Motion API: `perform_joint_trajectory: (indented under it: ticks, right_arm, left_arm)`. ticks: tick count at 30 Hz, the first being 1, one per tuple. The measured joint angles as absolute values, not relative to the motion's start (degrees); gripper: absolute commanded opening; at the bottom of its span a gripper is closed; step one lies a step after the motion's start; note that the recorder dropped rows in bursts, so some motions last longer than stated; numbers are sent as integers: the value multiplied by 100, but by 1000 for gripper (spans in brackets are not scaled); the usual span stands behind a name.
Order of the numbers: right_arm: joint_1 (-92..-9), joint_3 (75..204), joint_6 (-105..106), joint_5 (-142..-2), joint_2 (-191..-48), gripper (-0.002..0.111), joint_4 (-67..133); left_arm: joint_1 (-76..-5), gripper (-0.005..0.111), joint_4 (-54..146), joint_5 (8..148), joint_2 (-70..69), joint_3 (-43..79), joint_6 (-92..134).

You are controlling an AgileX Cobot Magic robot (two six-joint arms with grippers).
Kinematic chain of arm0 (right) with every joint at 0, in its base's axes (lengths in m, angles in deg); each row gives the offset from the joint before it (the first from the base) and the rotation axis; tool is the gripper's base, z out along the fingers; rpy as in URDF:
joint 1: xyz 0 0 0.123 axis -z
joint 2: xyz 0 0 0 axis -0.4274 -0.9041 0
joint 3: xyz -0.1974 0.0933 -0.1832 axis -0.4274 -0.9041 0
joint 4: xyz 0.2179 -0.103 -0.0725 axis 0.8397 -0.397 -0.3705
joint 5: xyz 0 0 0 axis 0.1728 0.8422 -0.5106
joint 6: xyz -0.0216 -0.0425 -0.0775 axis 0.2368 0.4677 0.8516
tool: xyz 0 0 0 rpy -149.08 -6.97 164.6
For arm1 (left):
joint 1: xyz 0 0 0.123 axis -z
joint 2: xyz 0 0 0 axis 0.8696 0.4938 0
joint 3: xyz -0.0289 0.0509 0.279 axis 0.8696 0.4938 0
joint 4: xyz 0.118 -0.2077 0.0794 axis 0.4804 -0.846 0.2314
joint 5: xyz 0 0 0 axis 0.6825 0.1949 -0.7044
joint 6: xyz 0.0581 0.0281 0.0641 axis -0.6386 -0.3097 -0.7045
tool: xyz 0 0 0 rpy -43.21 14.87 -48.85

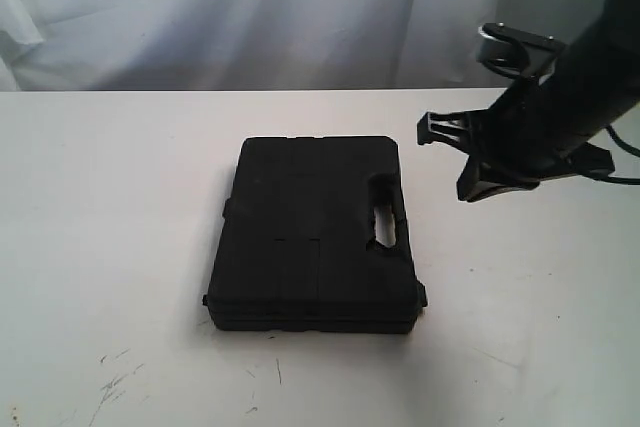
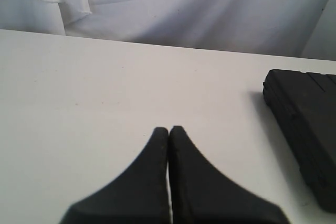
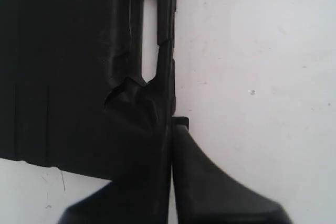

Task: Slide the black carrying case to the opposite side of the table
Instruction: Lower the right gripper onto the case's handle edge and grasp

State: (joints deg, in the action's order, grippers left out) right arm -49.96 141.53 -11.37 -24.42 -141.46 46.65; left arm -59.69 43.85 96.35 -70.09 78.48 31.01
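The black carrying case (image 1: 312, 235) lies flat in the middle of the white table (image 1: 110, 197), its handle slot (image 1: 384, 215) on the right side. My right gripper (image 1: 427, 131) hovers just off the case's right edge, shut and empty. In the right wrist view its tips (image 3: 172, 124) sit beside the handle edge of the case (image 3: 68, 66) over the table (image 3: 252, 51); contact is unclear. My left gripper (image 2: 169, 128) is shut on nothing above bare table (image 2: 105, 87), with the case (image 2: 310, 124) well off to one side. The left arm is outside the exterior view.
A white curtain (image 1: 250, 7) hangs behind the table's far edge. Dark scuff marks (image 1: 115, 382) streak the front left of the tabletop. A black cable (image 1: 625, 147) trails off the right arm at the right border.
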Motion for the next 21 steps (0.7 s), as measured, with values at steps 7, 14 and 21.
perform_joint_trajectory:
  ticks: [7, 14, 21]
  right_arm:
    - [-5420, 14822, -1811, -2429, -14881, 9, 4038]
    - [-5663, 15516, -2075, -2419, -15624, 41, 3675]
    - [-5663, 16231, -2128, -2419, -16505, 37, 3335]
  left_arm:
    - [-5969, 0, 4385, 9635, -7009, 7848, 3101]
    - [-5969, 0, 4385, 9635, -7009, 7848, 3101]
    - [-5969, 0, 4385, 9635, -7009, 7848, 3101]
